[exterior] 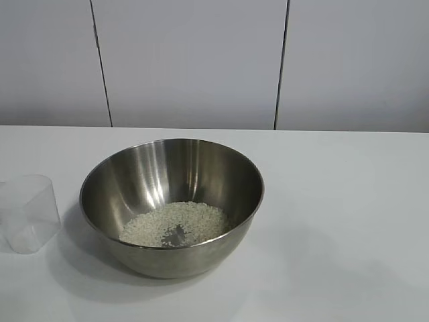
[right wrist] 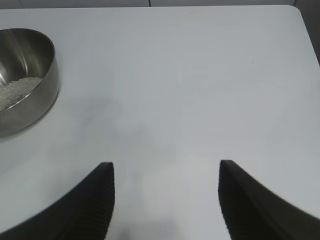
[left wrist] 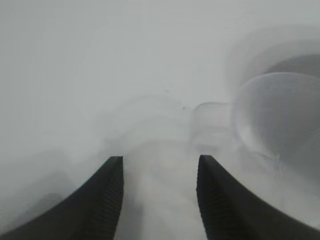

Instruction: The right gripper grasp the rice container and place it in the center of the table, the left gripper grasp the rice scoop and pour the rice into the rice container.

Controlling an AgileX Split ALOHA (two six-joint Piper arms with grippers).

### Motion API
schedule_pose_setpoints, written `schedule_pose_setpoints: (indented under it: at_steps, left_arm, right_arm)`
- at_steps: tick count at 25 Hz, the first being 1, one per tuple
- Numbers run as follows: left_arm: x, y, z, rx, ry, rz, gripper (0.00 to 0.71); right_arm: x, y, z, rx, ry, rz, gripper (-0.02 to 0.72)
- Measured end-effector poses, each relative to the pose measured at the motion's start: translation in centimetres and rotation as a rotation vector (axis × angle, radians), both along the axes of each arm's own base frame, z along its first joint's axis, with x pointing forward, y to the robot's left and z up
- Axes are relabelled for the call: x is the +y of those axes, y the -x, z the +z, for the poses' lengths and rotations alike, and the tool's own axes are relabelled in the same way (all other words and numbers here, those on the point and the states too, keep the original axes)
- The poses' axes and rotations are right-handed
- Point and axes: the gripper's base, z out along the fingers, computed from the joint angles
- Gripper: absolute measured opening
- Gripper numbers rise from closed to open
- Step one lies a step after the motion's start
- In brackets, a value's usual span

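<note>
The rice scoop [exterior: 28, 213] stands upright on the table [exterior: 335, 221], left of the rice container [exterior: 171, 204] — free of the left pincer [left wrist: 159, 172], whose jaws stand apart. The right pincer [right wrist: 165, 175] hangs wide over bare table, well apart from the container.

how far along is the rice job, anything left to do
Nearly finished. The steel bowl stands mid-table with rice in it. The clear plastic scoop stands empty and upright on the table beside it. The left gripper is open, holding nothing; the right gripper is open over bare table. Nothing obvious remains.
</note>
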Motion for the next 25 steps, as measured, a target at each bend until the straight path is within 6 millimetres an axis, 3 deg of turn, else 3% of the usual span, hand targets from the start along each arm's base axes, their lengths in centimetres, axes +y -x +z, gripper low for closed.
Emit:
schedule_pose_setpoints:
  at_steps: [6,10,14,19,25]
  left_arm:
    - [0.3,0.0,0.1,0.003,0.034,0.057,0.350]
    - [1.8,-0.9,1.4,-0.062,0.114,0.160,0.350]
    - [4.2,-2.1,3.9,-0.167,0.200,0.212,0.350]
    - [7.0,-2.7,7.1,-0.155,0.246,0.290,0.350]
    - [7.2,-1.7,13.7,-0.242,0.142,0.289,0.350]
  right_arm:
    - [0.0,0.0,0.0,0.000,0.000,0.000,0.421]
    - [0.0,0.0,0.0,0.000,0.000,0.000,0.421]
    - [0.0,0.0,0.0,0.000,0.000,0.000,0.421]
    - [0.0,0.0,0.0,0.000,0.000,0.000,0.421]
    - [0.0,0.0,0.0,0.000,0.000,0.000,0.421]
